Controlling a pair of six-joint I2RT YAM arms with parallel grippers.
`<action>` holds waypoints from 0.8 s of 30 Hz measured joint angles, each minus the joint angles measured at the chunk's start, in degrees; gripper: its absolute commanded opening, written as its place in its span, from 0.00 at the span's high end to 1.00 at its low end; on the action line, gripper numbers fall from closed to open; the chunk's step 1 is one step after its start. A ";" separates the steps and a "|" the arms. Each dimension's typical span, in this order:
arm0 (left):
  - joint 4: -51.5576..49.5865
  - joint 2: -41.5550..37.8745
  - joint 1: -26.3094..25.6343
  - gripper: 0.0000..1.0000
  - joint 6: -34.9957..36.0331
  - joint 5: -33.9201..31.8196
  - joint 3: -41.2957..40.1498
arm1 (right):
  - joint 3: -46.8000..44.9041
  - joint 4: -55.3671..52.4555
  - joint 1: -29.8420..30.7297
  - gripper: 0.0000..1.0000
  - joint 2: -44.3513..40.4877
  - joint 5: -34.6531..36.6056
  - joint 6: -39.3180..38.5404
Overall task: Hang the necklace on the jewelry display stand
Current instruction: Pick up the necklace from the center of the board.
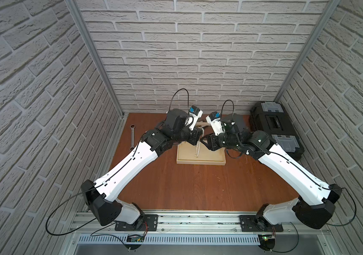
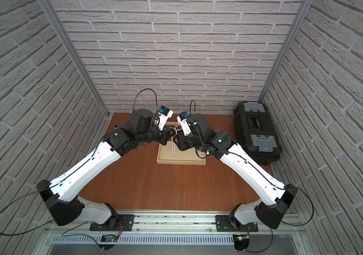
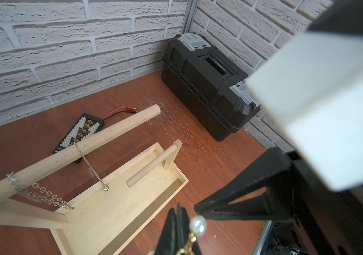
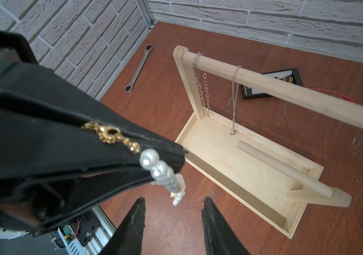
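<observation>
On the jewelry display stand (image 4: pixel 220 154), the upper bar (image 4: pixel 297 93) is bare toward its free end. A link chain (image 4: pixel 206 95) and a fine chain (image 4: pixel 233 99) occupy the post side.

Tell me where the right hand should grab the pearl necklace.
Probably the hanging pearls of the pearl necklace just below the left hand, which pinches the clasp end. The strand drops straight, so bring the open right hand in level from its side, fingers straddling it.
</observation>
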 measured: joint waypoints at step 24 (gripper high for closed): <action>-2.38 7.41 -0.15 0.90 2.16 0.42 8.81 | 1.31 2.29 -5.01 0.80 4.92 -0.44 -1.20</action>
